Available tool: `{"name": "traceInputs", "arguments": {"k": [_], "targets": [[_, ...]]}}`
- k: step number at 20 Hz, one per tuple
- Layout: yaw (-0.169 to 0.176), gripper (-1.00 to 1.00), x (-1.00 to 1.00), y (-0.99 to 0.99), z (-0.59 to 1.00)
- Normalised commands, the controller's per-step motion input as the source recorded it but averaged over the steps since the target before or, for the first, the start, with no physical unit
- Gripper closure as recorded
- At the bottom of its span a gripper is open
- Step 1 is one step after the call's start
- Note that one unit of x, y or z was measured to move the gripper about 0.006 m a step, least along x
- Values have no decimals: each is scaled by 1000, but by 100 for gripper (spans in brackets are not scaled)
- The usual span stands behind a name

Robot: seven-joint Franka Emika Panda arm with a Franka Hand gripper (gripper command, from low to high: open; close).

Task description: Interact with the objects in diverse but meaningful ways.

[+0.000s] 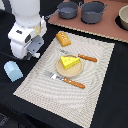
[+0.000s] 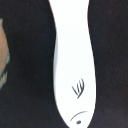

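Observation:
In the wrist view a small white fish-shaped piece (image 2: 72, 60) fills the frame, lying on a dark surface very close below the camera. No fingers show there. In the exterior view my gripper (image 1: 34, 50) hangs low over the dark table at the beige mat's far left corner, and its jaws are too hidden to read. The fish piece is partly concealed by the gripper in that view. A yellow holed cheese wedge (image 1: 69, 62) rests on a round wooden plate (image 1: 63, 72). The golden-brown bread loaf (image 1: 62, 38) lies at the far end of the mat. A pale blue block (image 1: 13, 70) stands off the mat.
The beige placemat (image 1: 95, 95) carries an orange-handled knife (image 1: 84, 57) and an orange-handled utensil (image 1: 67, 80) on either side of the plate. Two grey pots (image 1: 67, 9) (image 1: 93, 11) and a bowl (image 1: 123, 17) stand on a brown board at the back.

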Motion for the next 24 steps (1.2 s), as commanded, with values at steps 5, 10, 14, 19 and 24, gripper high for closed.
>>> {"name": "traceInputs", "arguments": {"k": [5,10,14,19,24], "targets": [[1,100,-26,19,-114],[0,100,-3,0,-123],[0,100,-51,0,-200],[1,100,-50,0,-262],[2,100,-16,0,-249]]}}
